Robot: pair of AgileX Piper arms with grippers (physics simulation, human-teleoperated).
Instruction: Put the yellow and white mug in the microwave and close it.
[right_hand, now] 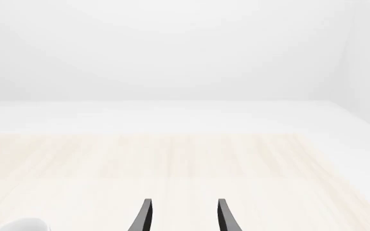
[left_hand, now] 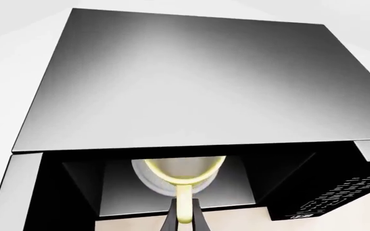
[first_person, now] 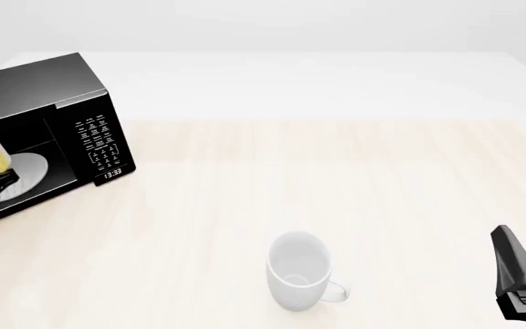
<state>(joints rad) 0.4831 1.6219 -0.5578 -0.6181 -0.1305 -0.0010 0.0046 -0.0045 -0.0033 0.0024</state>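
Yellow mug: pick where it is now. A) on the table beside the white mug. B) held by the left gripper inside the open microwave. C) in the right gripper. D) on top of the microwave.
B: the left gripper pinches the yellow mug by its handle inside the microwave cavity.

Pale wood table (first_person: pixel 355 178) carries microwave (first_person: pixel 62 89) (door open), white mug (first_person: pixel 297 271).
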